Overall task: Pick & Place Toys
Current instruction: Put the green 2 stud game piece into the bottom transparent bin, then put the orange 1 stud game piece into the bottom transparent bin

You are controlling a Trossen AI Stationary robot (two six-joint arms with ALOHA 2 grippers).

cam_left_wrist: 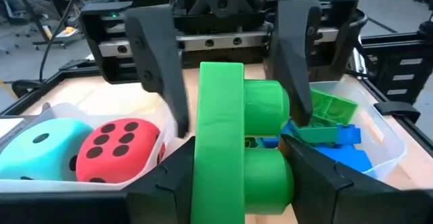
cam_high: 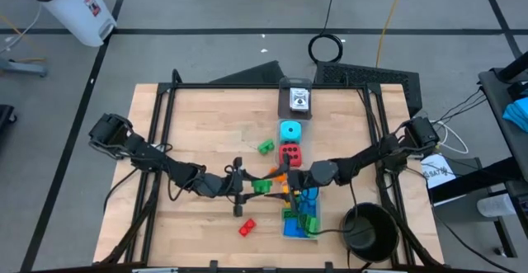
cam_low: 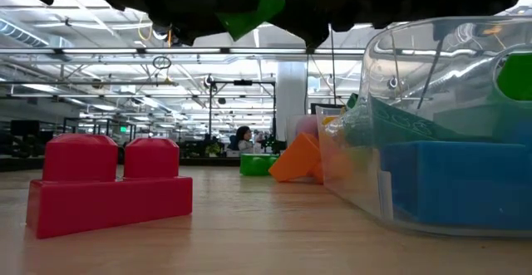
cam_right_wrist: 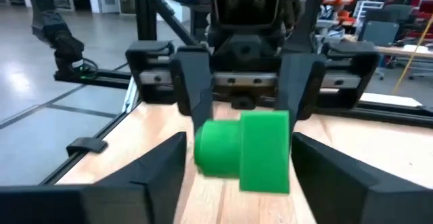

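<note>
L end effector (cam_left_wrist: 233, 176) gripped green brick (cam_left_wrist: 237, 139), held above tabletop (cam_high: 190, 116) centre | R end effector (cam_right_wrist: 237, 176) faced it head-on, fingers apart, either side of brick, no contact seen | brick's studs pointed across its gap | you'd judge R nearest for handover

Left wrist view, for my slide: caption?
Left pincer holds a green brick facing the open right pincer.
</note>
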